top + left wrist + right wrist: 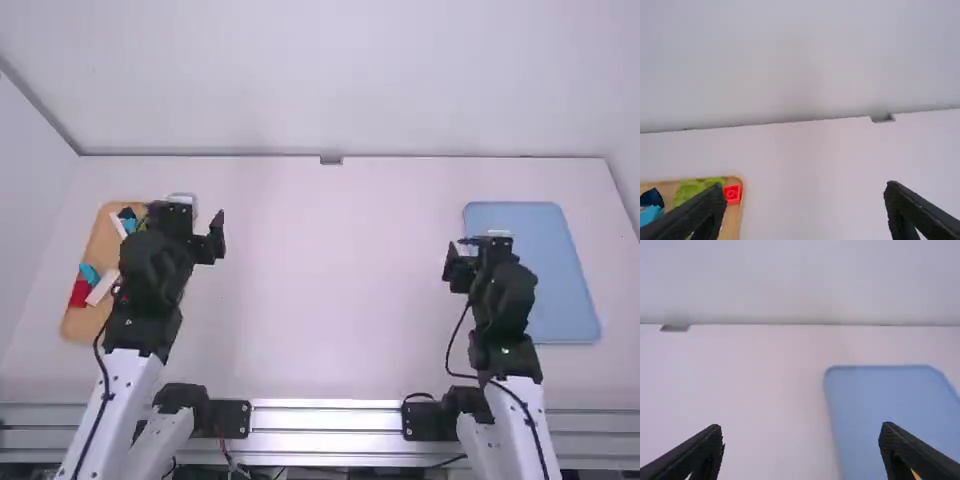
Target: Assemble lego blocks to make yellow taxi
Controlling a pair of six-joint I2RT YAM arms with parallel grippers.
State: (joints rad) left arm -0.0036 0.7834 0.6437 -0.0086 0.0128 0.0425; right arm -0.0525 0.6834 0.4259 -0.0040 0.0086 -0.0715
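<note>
Multicoloured blocks [732, 194], lying in tan tray [733, 219]

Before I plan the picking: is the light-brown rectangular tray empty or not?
Not empty: the tray holds a small red plastic block and light-green pieces.

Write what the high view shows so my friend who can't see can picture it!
Two robot arms, the left arm and the right arm, reach over a white table. The left arm partly hides a tan tray of colorful blocks; the right arm partly hides a blue tray.
</note>
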